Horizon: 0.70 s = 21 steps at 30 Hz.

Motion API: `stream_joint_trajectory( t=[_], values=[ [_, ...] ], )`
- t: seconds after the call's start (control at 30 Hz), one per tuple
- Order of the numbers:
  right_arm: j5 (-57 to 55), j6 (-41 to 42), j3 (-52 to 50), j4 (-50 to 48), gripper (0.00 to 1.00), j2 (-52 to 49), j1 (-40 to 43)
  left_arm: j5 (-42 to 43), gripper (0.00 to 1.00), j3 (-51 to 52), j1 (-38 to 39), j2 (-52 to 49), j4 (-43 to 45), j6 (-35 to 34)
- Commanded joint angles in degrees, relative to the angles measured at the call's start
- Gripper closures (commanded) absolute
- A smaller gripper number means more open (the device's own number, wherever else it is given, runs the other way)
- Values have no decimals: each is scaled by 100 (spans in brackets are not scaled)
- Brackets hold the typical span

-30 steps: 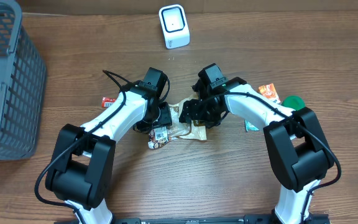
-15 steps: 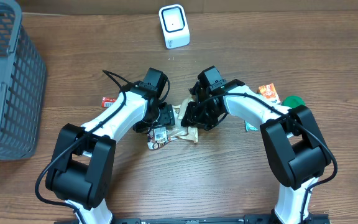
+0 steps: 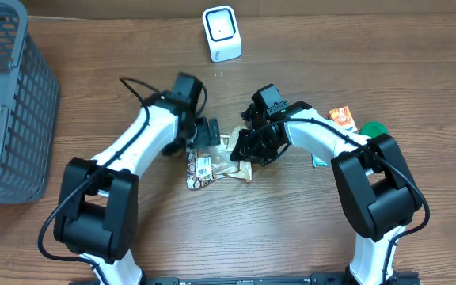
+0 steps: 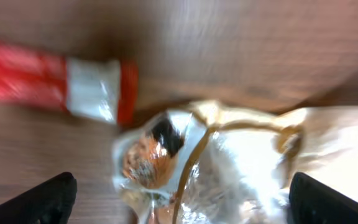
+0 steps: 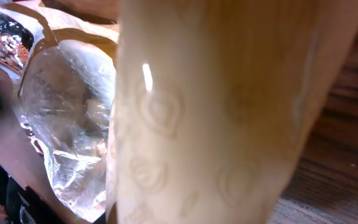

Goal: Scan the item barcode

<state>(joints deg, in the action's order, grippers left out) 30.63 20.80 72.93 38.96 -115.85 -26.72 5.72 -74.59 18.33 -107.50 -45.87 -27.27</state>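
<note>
The item is a cream and clear-plastic snack bag (image 3: 216, 164) lying on the table between the arms, with a white barcode label (image 3: 203, 168) facing up at its left end. My right gripper (image 3: 243, 150) is shut on the bag's right end. In the right wrist view the bag's cream paper (image 5: 216, 112) fills the frame and hides the fingers. My left gripper (image 3: 206, 134) hangs open just above the bag's left end, touching nothing; the blurred bag (image 4: 216, 162) lies between its dark fingertips (image 4: 48, 199). The white scanner (image 3: 222, 33) stands at the back.
A grey basket (image 3: 6, 103) sits at the far left. A red packet (image 4: 55, 87) lies beside the bag's left end. At the right lie an orange packet (image 3: 341, 117), a green item (image 3: 373, 128) and a teal packet (image 3: 320, 161).
My left gripper has opened wide, let go of the bag and drawn back up and to the left. My right gripper has closed on the bag's right end.
</note>
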Motion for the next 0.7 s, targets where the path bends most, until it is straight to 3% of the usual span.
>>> stream_joint_trajectory(
  t=[0.0,0.33,0.67],
  values=[
    [-92,-26,-35,-37,96,-35,-26,-275,0,-682,-365,28,-262,564],
    [-254,-24,-35,-103,96,-35,-26,-1172,0,-990,-1508,26,-516,651],
    [-247,-15,-35,-116,96,-35,-26,-1169,0,-990,-1681,26,-507,651]
  ],
)
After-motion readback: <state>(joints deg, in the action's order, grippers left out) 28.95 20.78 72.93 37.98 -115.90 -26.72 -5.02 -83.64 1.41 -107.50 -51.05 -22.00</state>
